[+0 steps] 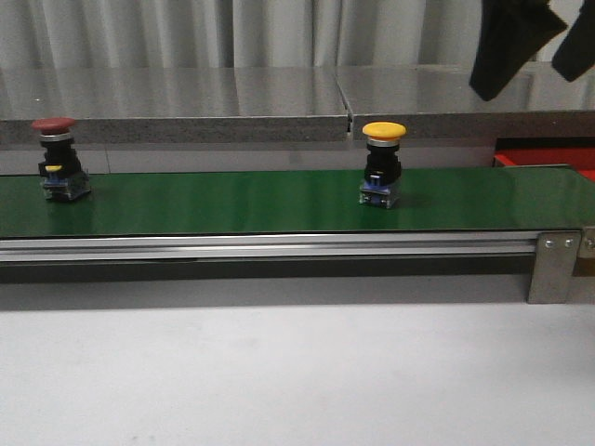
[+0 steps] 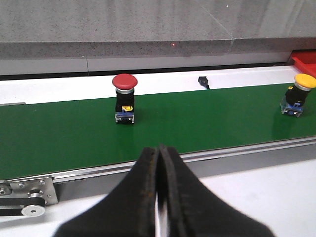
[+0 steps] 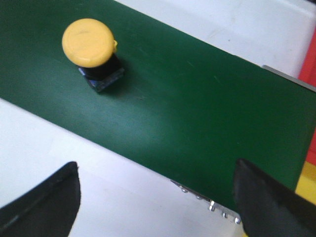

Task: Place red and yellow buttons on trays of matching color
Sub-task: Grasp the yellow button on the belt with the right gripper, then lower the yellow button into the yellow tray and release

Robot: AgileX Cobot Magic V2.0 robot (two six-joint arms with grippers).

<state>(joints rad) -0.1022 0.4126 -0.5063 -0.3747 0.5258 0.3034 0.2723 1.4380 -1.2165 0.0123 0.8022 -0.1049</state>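
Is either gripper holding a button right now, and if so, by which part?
Neither. The left gripper is shut on nothing, the right gripper open. The red button and yellow button stand free on the green belt.

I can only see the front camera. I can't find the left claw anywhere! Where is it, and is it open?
Observer: The left claw is shut and holds nothing. It sits on the near side of the green belt, pointing roughly at the red button.
Child: Is the right claw open?
Observer: Yes, the right claw is wide open. The yellow button stands on the belt beyond it, not between its fingers.
Child: Is there a yellow tray?
Observer: Maybe. The right wrist camera shows a yellow patch past the belt's end, beside something red. Too little shows to call it a tray.
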